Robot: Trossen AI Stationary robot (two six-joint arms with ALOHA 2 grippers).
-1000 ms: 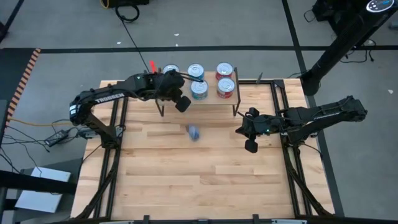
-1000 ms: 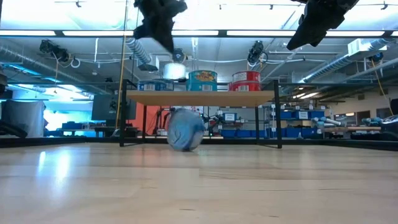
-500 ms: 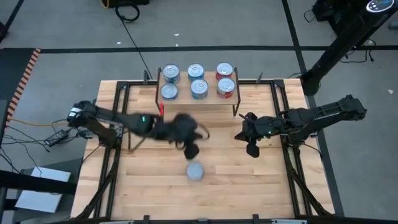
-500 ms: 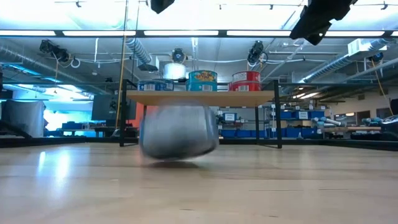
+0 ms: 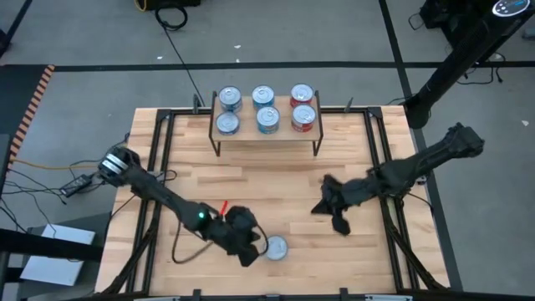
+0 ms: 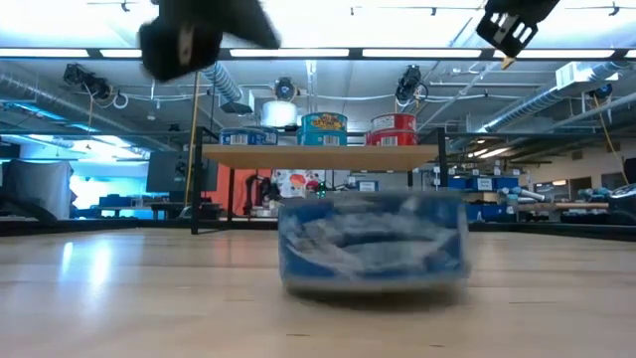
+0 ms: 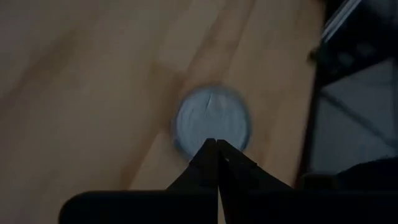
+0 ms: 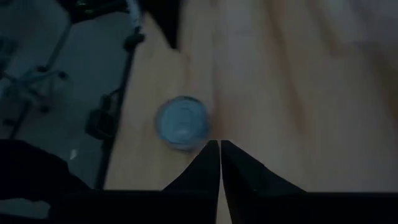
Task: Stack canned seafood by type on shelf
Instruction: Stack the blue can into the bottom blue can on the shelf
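While blue can (image 5: pixel 275 247) sits loose on table, left hand (image 5: pixel 248 251) beside it, fingers pressed together, empty.

loose can (image 5: pixel 275 247): upright, near table edge | shelf (image 5: pixel 266 138): six cans on top

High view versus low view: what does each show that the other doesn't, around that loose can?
Only the high view shows the left gripper beside the loose can at the table's near edge, and six cans on the shelf. Only the low view shows the can's blue label. Both show the right gripper raised, away from it.
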